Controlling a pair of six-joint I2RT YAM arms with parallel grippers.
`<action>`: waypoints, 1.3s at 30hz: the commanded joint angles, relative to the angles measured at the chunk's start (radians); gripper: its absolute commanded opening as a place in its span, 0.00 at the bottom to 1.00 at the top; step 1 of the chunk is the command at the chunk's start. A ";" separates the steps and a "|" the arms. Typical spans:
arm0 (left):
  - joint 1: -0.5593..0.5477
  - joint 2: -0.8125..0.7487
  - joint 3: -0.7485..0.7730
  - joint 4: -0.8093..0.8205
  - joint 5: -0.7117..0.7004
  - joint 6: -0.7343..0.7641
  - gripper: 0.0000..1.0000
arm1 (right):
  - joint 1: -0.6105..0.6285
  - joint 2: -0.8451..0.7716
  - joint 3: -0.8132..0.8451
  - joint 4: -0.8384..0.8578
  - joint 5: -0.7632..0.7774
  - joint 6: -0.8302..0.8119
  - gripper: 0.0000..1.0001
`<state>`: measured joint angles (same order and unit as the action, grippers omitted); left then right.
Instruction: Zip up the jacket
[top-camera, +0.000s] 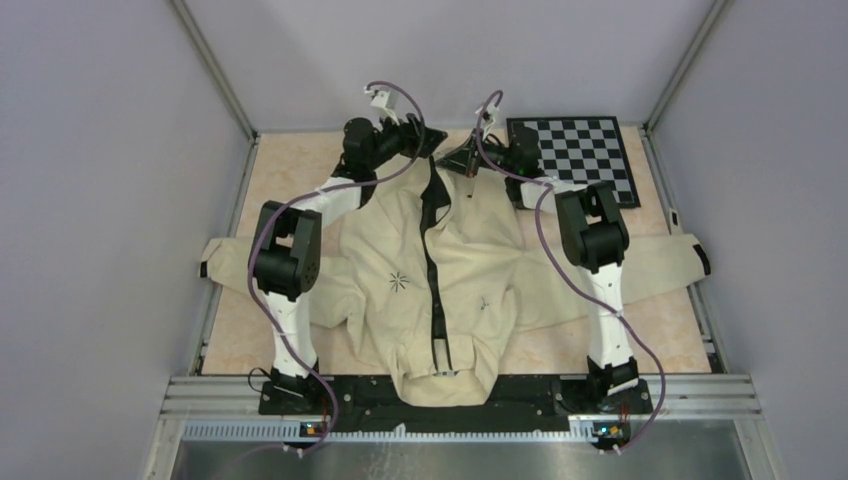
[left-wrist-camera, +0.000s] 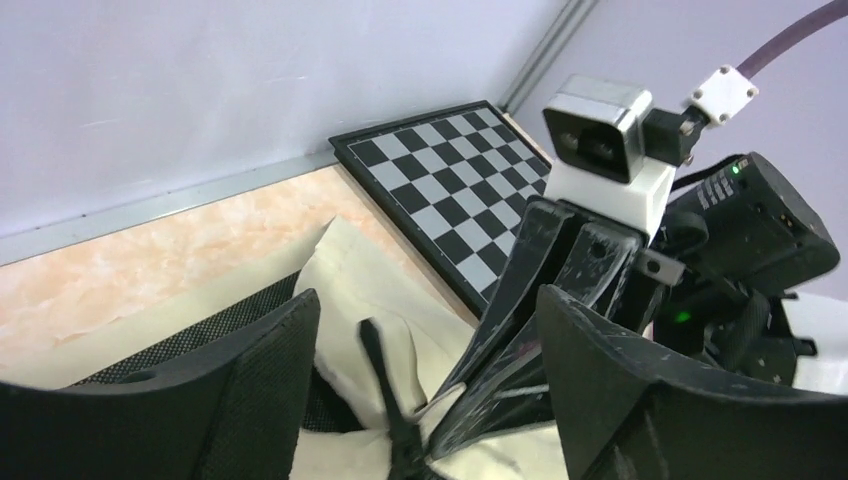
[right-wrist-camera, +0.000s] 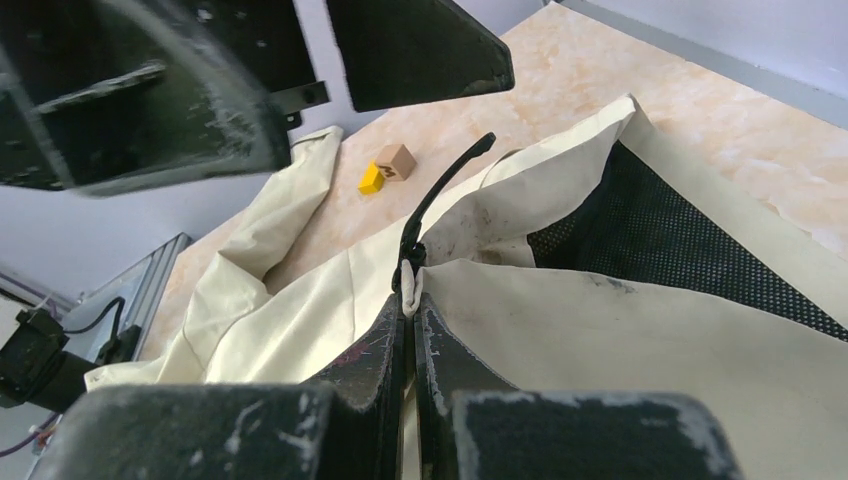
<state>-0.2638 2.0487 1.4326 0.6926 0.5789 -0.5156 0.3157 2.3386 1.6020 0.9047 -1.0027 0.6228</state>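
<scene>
A small brown cube (right-wrist-camera: 397, 160) on the table (right-wrist-camera: 620, 70) bears a dark letter that looks like an M, and the jacket (top-camera: 470, 250) carries a black starburst logo (top-camera: 398, 281) on its chest.

We count one jacket (top-camera: 400, 270) with one black zipper (top-camera: 431, 270), one checkerboard (top-camera: 575, 150), two robot arms, namely the left arm (top-camera: 285, 260) and the right arm (top-camera: 600, 250), and two small blocks: one yellow block (right-wrist-camera: 371, 179) and one brown block (right-wrist-camera: 396, 161)

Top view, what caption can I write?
Left end effector and right end effector, close together at the jacket's far zipper end.
</scene>
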 joint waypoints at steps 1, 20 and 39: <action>-0.057 -0.060 0.052 -0.138 -0.236 0.125 0.79 | 0.000 -0.084 0.025 0.004 0.008 -0.046 0.00; -0.131 -0.016 0.154 -0.311 -0.418 0.196 0.51 | 0.001 -0.090 0.024 -0.020 0.014 -0.062 0.00; -0.142 0.015 0.200 -0.402 -0.460 0.221 0.41 | 0.001 -0.090 0.027 -0.021 0.016 -0.058 0.00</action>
<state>-0.3985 2.0563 1.5860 0.2817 0.1207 -0.3107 0.3161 2.3276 1.6024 0.8497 -0.9878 0.5835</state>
